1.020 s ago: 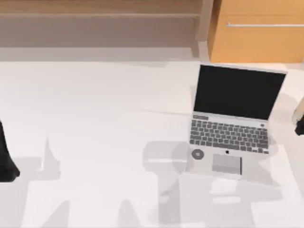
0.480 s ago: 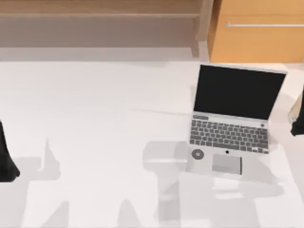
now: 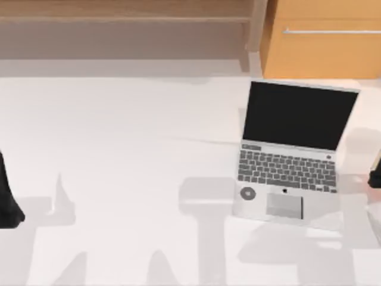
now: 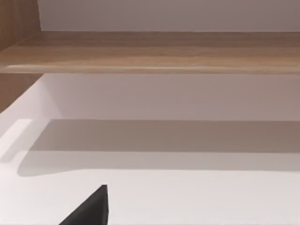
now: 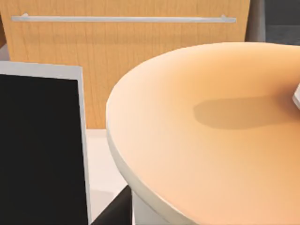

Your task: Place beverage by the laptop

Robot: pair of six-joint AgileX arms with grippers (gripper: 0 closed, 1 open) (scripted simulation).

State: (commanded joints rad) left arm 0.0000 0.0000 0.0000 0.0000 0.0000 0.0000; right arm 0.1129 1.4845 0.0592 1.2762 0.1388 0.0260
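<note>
The silver-grey laptop [image 3: 289, 173] stands open on the right half of the white table [image 3: 131, 137], its black screen [image 5: 37, 150] toward the back. In the right wrist view the beverage [image 5: 211, 140] is a round vessel with a tan-orange top and a pale rim, very close to the camera, just beside the laptop's screen edge. My right gripper [image 3: 376, 176] is at the table's right edge, beside the laptop's keyboard, shut on the beverage; one dark finger [image 5: 115, 211] shows under the rim. At the table's left edge, my left gripper [image 3: 9, 199] is parked.
A wooden cabinet with a metal drawer handle [image 3: 324, 42] stands behind the laptop. A low wooden shelf [image 3: 125, 18] runs along the back left. Bare white table stretches from the laptop to the left arm.
The right gripper with the beverage has slid toward the table's front along the right edge, and its shadow beside the laptop has shifted. The left arm and laptop have not moved.
</note>
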